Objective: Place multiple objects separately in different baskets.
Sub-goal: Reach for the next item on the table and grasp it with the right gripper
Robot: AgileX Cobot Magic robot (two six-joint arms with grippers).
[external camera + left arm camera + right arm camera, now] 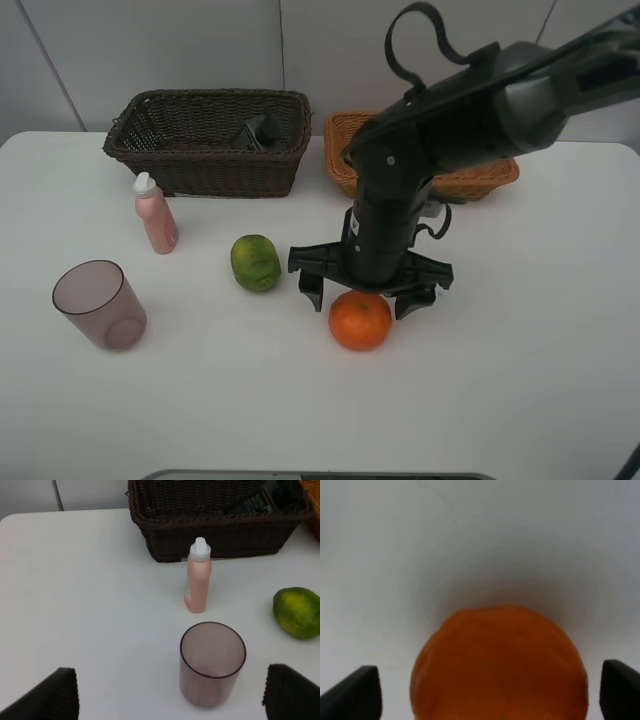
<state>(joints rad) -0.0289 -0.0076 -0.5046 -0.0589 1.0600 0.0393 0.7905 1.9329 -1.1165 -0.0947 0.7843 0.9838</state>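
Note:
An orange (360, 320) lies on the white table, and my right gripper (362, 298) hangs open just above it, one finger to each side; in the right wrist view the orange (500, 665) fills the space between the open gripper (487, 690). Left of it lies a green round fruit (255, 262). A pink white-capped bottle (155, 215) stands upright, and a mauve cup (100, 305) is at the left. My left gripper (171, 695) shows only in its wrist view, open, short of the cup (212, 662). A dark grey bottle (262, 130) lies in the dark brown basket (230, 175).
The light tan basket (480, 180) stands at the back right, largely hidden behind my right arm. The dark basket (220, 535) sits just behind the pink bottle (199, 577). The green fruit (297, 612) is beside the orange.

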